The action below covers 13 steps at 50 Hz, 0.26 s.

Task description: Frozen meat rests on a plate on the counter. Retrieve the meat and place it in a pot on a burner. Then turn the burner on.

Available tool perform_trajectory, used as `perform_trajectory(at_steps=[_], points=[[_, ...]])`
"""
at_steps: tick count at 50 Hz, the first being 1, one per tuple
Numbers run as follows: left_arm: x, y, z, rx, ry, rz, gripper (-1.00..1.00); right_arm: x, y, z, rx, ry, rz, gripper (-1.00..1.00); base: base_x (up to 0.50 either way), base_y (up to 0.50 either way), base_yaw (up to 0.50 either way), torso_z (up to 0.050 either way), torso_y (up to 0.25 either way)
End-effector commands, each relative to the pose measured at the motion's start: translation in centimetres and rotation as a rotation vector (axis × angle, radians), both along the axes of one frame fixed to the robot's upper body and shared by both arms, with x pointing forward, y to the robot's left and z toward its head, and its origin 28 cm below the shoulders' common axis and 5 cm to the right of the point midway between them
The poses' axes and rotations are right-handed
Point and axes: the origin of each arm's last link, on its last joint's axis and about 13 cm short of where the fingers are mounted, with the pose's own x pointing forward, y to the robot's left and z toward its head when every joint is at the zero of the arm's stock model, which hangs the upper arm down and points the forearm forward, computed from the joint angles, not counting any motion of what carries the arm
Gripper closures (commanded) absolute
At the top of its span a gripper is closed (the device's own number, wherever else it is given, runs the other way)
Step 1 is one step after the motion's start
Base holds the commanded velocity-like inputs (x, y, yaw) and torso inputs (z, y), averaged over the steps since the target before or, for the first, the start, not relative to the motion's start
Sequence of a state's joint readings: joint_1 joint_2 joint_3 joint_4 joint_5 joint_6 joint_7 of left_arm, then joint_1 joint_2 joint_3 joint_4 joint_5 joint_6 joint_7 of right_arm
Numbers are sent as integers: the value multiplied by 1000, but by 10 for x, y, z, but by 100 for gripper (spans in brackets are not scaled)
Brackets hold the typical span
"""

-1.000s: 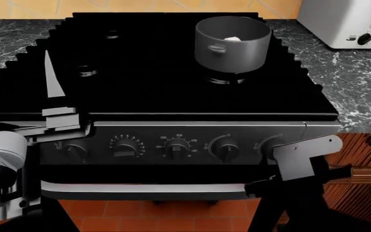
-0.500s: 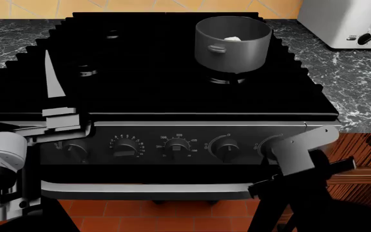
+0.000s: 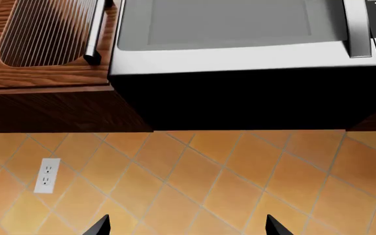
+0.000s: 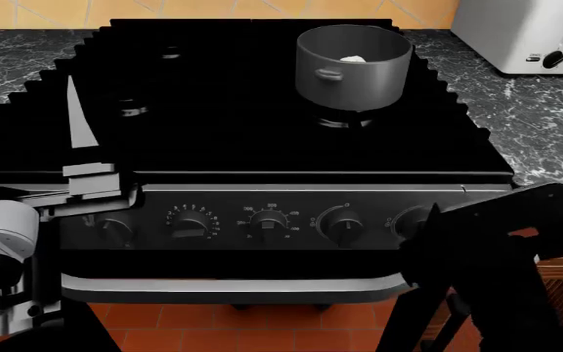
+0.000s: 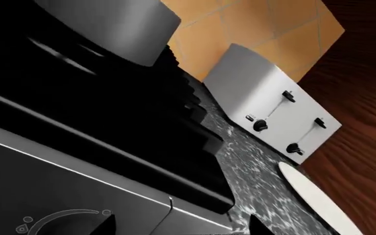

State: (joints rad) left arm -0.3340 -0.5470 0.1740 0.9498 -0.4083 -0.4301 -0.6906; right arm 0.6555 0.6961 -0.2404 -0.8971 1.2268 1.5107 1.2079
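Note:
The grey metal pot stands on the front right burner of the black stove. The creamy-white frozen meat lies inside it. My right gripper is open and empty, close to the stove's front panel at its right end, by the rightmost knob. In the head view the right arm is a dark shape there. The off-white plate lies bare on the marble counter. My left gripper is open and empty, pointing up at the wall; one of its fingers shows at the stove's left.
A silver toaster stands on the counter at the back right. Several knobs line the stove front above the oven handle. A microwave hangs above the tiled wall. Two small burners sit on the stove's left.
My right arm has swung right and turned at the wrist; its grey plate no longer shows and the gripper sits nearer the rightmost knob. The left arm, pot and meat have not moved.

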Motion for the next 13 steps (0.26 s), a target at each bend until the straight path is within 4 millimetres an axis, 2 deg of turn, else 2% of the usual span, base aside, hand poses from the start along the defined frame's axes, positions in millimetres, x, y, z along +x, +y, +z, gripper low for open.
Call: perform_trajectory(at_steps=[1,13], points=[[0,0,0,0,1,-2,-100,-13,-1,1,-15,-65,-20,-100,0,0,0,0,0],[0,0,0,0,-3,0,-100,-23,1,1,47,-125,-10,-100,0,0,0,0,0]])
